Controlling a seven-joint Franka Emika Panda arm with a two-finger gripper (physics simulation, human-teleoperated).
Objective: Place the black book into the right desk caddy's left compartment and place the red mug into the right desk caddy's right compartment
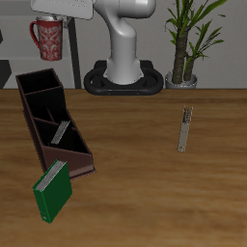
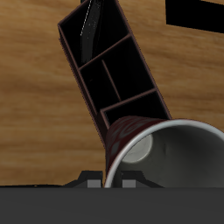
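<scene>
While looking down from above, saw the red mug (image 1: 45, 36) hanging high in the air, just past the far end of the right desk caddy (image 1: 53, 121). Saw the gripper (image 1: 56, 16) pinching it at the rim, it seemed, with the mug's open top close by in the wrist view.

Judged the mug hard and stiff, not squashy. Guessed it smooth and a bit slippery, so wanted a firm pinch on the thin wall near the top, away from the loop handle. Thought it light enough to carry, but easy to crack if dropped, so best lowered slowly. Needed to fit it into the right compartment (image 1: 39, 84), the squarish one at the far end, only about as wide as the mug. Called for going straight down and staying upright.

Saw the black book (image 1: 184, 128) already inside the caddy, in the large compartment at its near end. Judged it thin, stiff, light and easy to tip. Best pinched across its flat covers from above.

Saw a green book (image 1: 53, 190) leaning by the caddy's near end.
</scene>
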